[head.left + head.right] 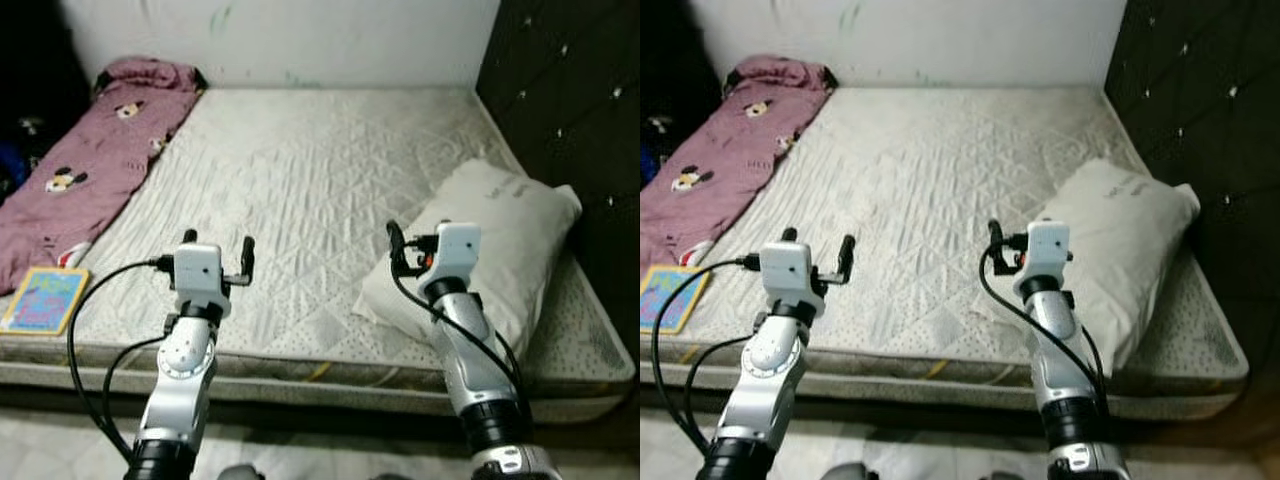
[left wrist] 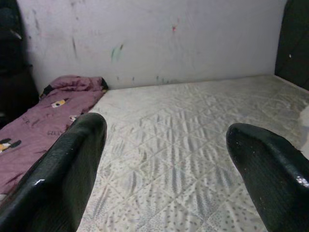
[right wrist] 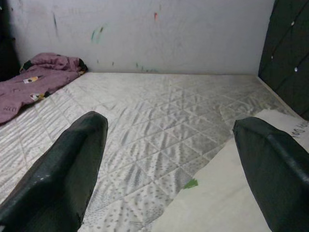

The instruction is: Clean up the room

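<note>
A: How is the light?

B: Soft, even indoor light falls on the pale mattress [image 1: 300, 190], brightest mid-bed. The far left corner and the dark headboard [image 1: 570, 110] sink into near black.

A: Is it sharp?

B: The head views are slightly soft and grainy. In the wrist views, the close black fingers [image 2: 58, 169] are blurred, with small glints of glare.

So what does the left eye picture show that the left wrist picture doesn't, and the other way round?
The left eye view takes in the colourful book at the mattress's near left corner, the white pillow by the dark headboard, and both arms, left gripper and right gripper. The left wrist view adds a close look at the left gripper's open fingers. Both show the quilted mattress, pink blanket and marked wall.
</note>
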Tool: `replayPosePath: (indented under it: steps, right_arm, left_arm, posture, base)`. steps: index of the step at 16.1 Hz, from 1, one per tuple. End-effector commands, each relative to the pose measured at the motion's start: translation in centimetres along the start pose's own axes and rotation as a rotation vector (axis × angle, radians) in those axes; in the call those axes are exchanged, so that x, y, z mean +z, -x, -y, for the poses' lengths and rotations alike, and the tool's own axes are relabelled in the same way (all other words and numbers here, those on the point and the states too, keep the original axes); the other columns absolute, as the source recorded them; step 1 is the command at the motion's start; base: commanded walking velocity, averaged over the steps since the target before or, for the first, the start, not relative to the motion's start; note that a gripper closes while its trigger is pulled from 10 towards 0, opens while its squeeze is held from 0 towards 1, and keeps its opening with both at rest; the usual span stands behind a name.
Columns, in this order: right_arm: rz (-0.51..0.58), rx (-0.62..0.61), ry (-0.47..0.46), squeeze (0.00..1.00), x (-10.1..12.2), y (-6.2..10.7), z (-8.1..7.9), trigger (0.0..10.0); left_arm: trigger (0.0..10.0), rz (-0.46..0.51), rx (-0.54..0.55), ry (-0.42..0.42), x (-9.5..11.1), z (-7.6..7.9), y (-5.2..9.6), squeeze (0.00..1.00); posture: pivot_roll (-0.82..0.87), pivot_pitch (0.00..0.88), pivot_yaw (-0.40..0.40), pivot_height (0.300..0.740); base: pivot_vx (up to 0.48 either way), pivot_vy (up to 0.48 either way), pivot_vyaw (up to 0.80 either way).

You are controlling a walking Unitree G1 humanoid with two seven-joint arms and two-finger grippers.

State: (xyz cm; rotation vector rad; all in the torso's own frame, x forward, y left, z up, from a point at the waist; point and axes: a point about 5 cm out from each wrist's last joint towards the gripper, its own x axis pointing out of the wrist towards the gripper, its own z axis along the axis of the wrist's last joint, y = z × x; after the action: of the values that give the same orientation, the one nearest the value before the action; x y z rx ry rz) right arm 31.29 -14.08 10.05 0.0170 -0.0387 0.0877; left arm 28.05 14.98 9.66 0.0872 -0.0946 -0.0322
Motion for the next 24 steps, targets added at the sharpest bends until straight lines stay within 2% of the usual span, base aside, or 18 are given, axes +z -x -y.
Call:
replayPosePath:
  steps: [1, 10, 20, 24]
  right_arm:
    - [0.019, 0.012, 0.007, 0.0, 0.4, -0.17, -0.38, 10.0]
    - [0.011, 0.025, 0.017, 0.0, 0.27, -0.26, -0.53, 10.0]
    - [0.009, 0.022, 0.014, 0.0, 0.22, -0.26, -0.49, 10.0]
    - [0.002, 0.011, 0.008, 0.0, 0.14, -0.3, -0.35, 10.0]
  left_arm:
    - [10.0, 0.008, 0.01, -0.012, 0.26, -0.44, -0.21, 0.0]
    - [10.0, 0.016, -0.004, -0.02, 0.36, -0.18, -0.24, 0.0]
    - [10.0, 0.014, -0.004, -0.012, 0.32, -0.16, -0.21, 0.0]
    - [10.0, 0.028, -0.009, 0.012, 0.51, -0.15, -0.2, 0.0]
  posture:
    - [-0.09, 0.0, 0.022, 0.74]
    - [-0.09, 0.0, 0.015, 0.74]
    - [-0.09, 0.0, 0.015, 0.74]
    - [-0.09, 0.0, 0.015, 0.74]
  base:
    - [0.0, 0.0, 0.0]
    - [0.0, -0.062, 0.7]
    - [0.0, -0.331, 0.0]
    - [0.0, 0.0, 0.0]
